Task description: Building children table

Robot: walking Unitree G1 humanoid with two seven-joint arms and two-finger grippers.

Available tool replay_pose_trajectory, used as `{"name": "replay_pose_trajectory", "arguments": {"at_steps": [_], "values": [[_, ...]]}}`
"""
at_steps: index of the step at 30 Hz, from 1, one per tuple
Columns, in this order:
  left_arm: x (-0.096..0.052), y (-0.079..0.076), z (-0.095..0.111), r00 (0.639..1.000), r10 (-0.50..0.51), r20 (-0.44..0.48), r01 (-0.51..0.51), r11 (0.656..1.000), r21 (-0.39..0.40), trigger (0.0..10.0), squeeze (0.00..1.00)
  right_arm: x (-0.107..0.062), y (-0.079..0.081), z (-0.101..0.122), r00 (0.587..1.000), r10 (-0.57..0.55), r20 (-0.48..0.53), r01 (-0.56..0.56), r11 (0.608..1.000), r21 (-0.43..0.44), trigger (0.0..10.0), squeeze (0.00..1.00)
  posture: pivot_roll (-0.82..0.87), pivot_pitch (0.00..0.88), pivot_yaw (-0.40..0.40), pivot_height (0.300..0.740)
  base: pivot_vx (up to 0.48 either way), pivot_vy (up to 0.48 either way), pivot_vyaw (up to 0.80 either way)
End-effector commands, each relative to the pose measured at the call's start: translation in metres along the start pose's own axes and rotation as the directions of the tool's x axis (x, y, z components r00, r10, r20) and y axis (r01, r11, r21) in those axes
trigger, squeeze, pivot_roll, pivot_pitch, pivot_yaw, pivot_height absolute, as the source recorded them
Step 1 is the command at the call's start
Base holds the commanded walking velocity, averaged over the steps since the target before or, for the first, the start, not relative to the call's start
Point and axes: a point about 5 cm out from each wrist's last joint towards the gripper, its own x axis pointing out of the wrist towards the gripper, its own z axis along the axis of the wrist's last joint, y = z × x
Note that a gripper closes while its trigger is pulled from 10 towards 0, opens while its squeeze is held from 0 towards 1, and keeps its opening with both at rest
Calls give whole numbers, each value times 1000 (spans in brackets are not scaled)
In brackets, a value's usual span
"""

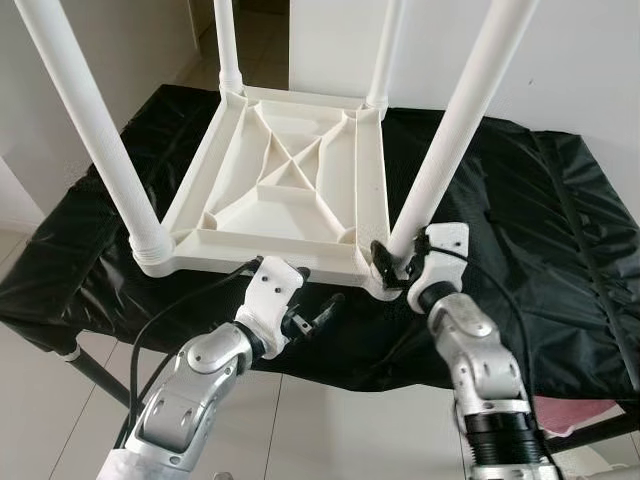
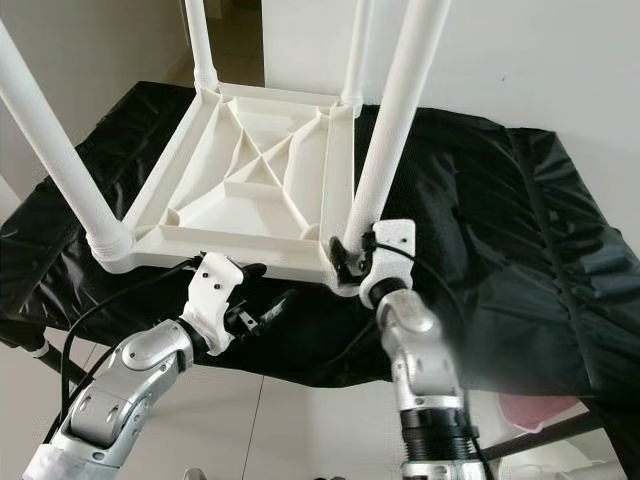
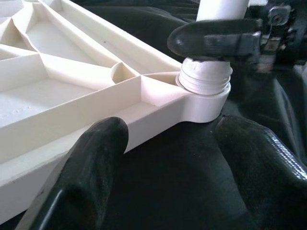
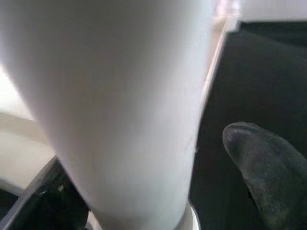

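The left gripper point(image 1: 318, 312) hangs just off the near edge of the upturned children's table top point(image 1: 290, 180), its two black fingers point(image 3: 86, 172) spread wide and holding nothing; the ribbed white underside lies just ahead of them and slightly above, and the near right corner socket point(image 3: 204, 98) sits beyond and between the fingertips. Further right, the right gripper point(image 1: 392, 262) is up against the base of the near right leg point(image 1: 455, 130), with one finger each side of the white tube, where its threaded collar enters that socket; they are open around the leg, not pinching it. The leg's long axis runs up from those fingers and leans outward and toward the camera, so the right arm is plainly the nearer one for any twisting or seating of this leg. The white plastic top lies upside down on a black cloth point(image 1: 540, 220) covering the work table, with all four legs standing in its corners; the near left leg point(image 1: 95, 130) is to the left of the left fingers, well apart.
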Motion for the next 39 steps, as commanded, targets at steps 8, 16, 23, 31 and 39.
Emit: {"name": "replay_pose_trajectory", "arguments": {"at_steps": [8, 16, 23, 31, 39], "values": [[3, -2, -1, 1000, -25, -6, 25, 1000, -8, 10000, 0, 7, 0, -7, 944, 324, -64, -329, 935, -135, 10000, 0, 11, 100, -20, 740, 0, 0, 0], [4, -1, -1, 1000, -18, -1, 18, 1000, -6, 10000, 0, 16, -2, -13, 910, 399, -113, -414, 890, -192, 0, 0, 14, 88, -30, 740, 0, 0, 0], [5, -1, 0, 1000, -2, 11, 3, 1000, -10, 10000, 0, 16, -8, -20, 893, 432, -131, -449, 876, -174, 0, 0, 14, 86, -43, 740, 0, 0, 0], [5, -3, -1, 1000, -2, 12, 2, 1000, -19, 10000, 0, 14, -15, -22, 926, 361, -112, -374, 918, -132, 10000, 0, 1, 92, -49, 740, 0, 0, 0], [7, -5, -2, 1000, -8, 13, 8, 1000, -24, 10000, 0, 13, -11, -24, 982, 152, -108, -155, 988, -21, 10000, 0, -6, 95, -53, 740, 0, 0, 0]]}}
